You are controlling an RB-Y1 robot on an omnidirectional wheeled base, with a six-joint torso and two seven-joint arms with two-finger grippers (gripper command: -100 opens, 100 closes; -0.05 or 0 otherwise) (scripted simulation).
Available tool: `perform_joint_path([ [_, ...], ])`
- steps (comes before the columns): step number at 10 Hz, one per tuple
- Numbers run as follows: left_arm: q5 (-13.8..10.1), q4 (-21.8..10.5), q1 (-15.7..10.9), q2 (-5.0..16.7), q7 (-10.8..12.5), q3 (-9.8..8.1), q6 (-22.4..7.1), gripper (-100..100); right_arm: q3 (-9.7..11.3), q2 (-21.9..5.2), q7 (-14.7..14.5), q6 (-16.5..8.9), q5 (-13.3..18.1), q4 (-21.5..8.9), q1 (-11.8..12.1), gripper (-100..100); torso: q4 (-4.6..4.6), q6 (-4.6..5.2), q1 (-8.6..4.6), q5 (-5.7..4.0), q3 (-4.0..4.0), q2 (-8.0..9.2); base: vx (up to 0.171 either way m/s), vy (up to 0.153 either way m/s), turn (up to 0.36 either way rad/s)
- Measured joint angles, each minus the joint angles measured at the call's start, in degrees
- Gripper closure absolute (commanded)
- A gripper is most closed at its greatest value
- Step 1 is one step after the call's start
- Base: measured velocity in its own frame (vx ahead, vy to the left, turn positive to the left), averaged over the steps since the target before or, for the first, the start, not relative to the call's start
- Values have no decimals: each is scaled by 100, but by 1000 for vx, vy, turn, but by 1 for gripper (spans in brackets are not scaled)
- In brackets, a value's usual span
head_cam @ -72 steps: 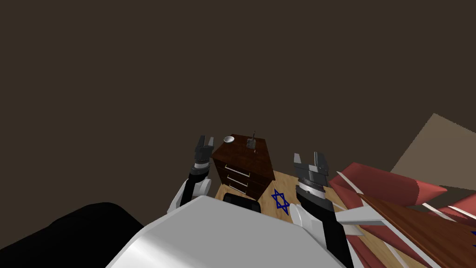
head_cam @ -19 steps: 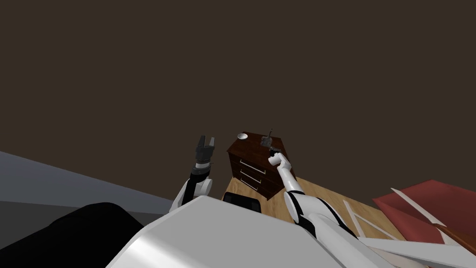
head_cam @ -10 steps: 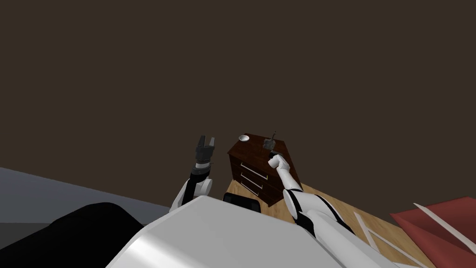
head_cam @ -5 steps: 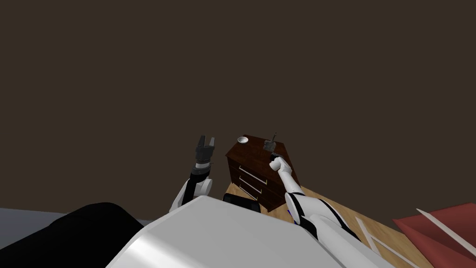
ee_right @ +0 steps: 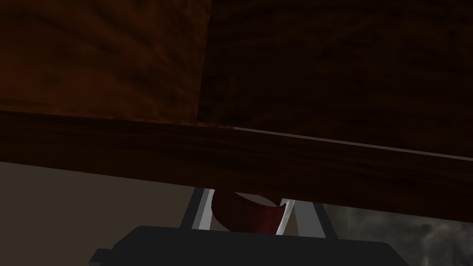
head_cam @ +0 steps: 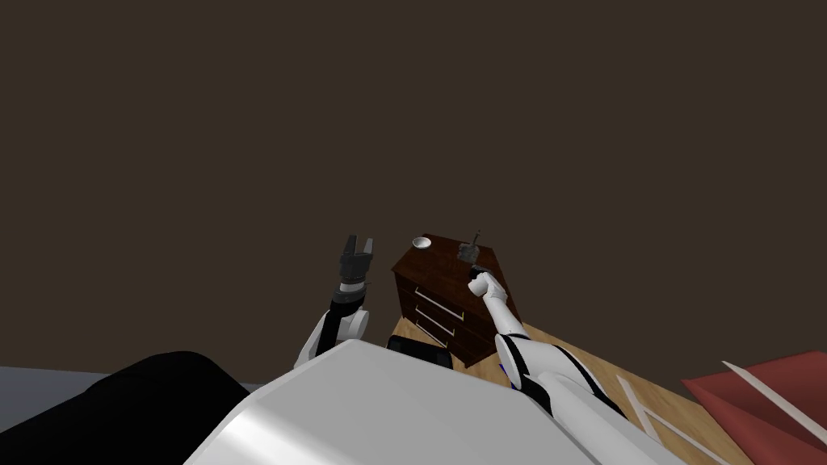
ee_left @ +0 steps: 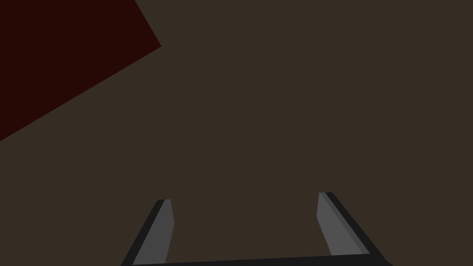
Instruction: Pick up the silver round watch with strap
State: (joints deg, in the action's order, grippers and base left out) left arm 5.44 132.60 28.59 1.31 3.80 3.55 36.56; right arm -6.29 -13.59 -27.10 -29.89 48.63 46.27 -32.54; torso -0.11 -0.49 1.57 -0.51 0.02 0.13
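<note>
A dark wooden dresser [head_cam: 436,295] stands ahead of me. On the right of its top sits a small grey object [head_cam: 468,249] with a thin spike; I cannot tell whether it is the watch. My right gripper [head_cam: 474,265] reaches onto that spot. In the right wrist view its fingers [ee_right: 201,210] stand apart, with a dark red curved band [ee_right: 245,213] that looks like a strap between them. The dresser's wood edge [ee_right: 138,143] hides their tips. My left gripper [head_cam: 356,249] is raised left of the dresser, open and holding nothing [ee_left: 245,226].
A small white bowl [head_cam: 421,242] sits at the left back of the dresser top. The dresser backs onto a brown wall [head_cam: 404,105]. A red bed [head_cam: 767,387] lies at the right on a light wood floor [head_cam: 581,343].
Since 7.2 s ago my right arm has stretched out to the dresser top. Over the last second my view has turned slightly; the last half second shows no difference.
</note>
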Motion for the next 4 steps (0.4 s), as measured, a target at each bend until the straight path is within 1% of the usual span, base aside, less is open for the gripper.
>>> perform_joint_path([
  [1, 0, 0, -1, 0, 0, 0, 0, 0, -6, 49, 4, -74, 86, 24, -71, 100, 4, -6, 14, 2, 16, 32, -168, 68, 43],
  [2, 0, 0, -2, -1, 0, 1, 0, 0, -14, 65, 26, -124, 162, -52, -195, 100, 8, -5, 32, 7, 29, 54, -168, 96, 22],
  [3, 0, 0, -2, -1, 0, 1, 0, 0, -16, 106, -14, -205, 196, -4, -258, 100, 13, -7, 47, 10, 37, 65, -74, 46, 7],
  [4, 0, 0, -1, -1, 0, 1, 0, 0, -12, 118, -31, -227, 199, 4, -261, 0, 12, 0, 30, 9, 28, 44, -12, 9, -8],
])
